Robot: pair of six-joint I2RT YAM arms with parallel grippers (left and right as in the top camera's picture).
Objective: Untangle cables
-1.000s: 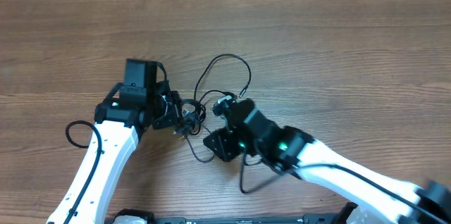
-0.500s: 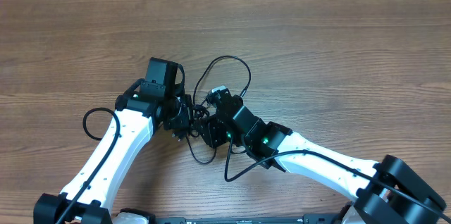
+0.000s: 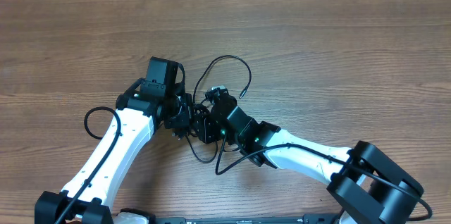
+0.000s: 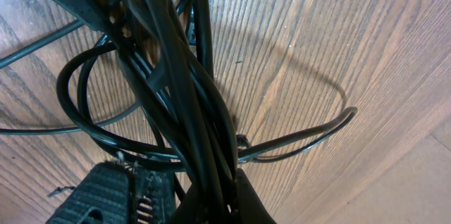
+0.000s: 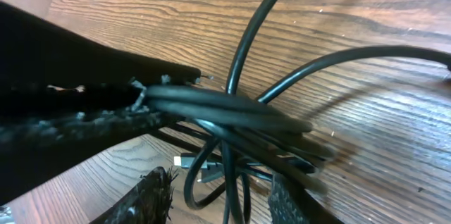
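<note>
So, left claw (image 4: 173, 199) first: it's clamped hard on the knot of thin black flexible cables (image 4: 190, 111), with several strands squeezed together between its ribbed black fingers (image 4: 106, 196). My read is that it's the anchor, pinning the messy part so the other arm has something to pull against.

The right claw (image 5: 222, 199) sits nose to nose with it, near the middle of the brown wood-grain table (image 3: 338, 55). Its jaws stand apart, straddling a couple of strands plus a small flat plug end (image 5: 187, 160). Nothing looks pinched in there, so I'd call it open and lining up a grab rather than holding anything.

Going outward from the two claws, one big loose loop (image 3: 227, 60) arcs off toward the far side of the table. A smaller curl (image 3: 199, 155) trails back toward the robot's side. Both hang above the wood.

Task-wise it's early days, I reckon, since the strands all cross in one clump. The next move probably wants the right claw to pick a single strand, not the whole lot, or it'll just tighten the knot.
</note>
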